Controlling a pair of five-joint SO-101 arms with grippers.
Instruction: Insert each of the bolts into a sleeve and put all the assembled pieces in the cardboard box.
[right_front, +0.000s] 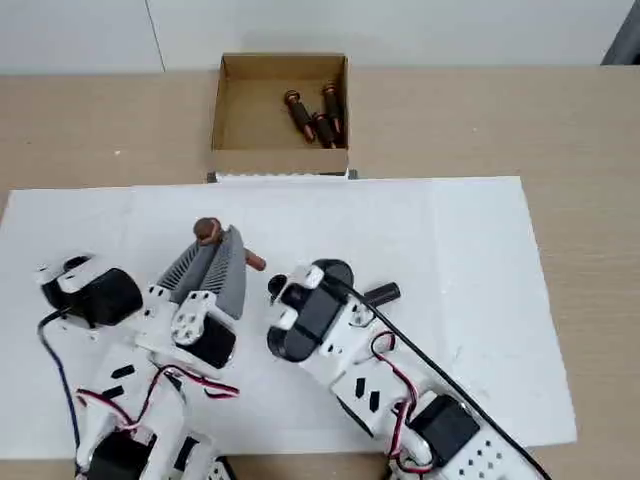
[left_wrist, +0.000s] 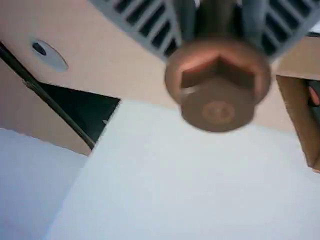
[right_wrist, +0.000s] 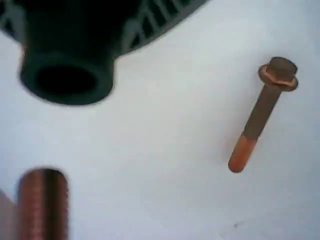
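Observation:
My left gripper (right_front: 218, 258) is shut on a copper bolt (right_front: 207, 232), gripped at mid-shank; its head rises past the grey fingers and its threaded end sticks out toward the right arm. In the left wrist view the bolt's hex head (left_wrist: 217, 85) sits just below the left gripper (left_wrist: 217, 17). My right gripper (right_front: 283, 290) is shut on a black sleeve (right_wrist: 67, 75), its open bore close to the bolt's threaded tip (right_wrist: 42, 200). A loose bolt (right_wrist: 262, 115) lies on the white paper. The cardboard box (right_front: 232, 110) at the back holds assembled pieces (right_front: 312, 115).
White paper (right_front: 470, 250) covers the table in front of the box. A short black cylinder (right_front: 383, 294) lies beside the right arm. The right arm's cable (right_front: 430, 365) trails toward the near right. Bare tabletop (right_front: 560, 130) lies right of the box.

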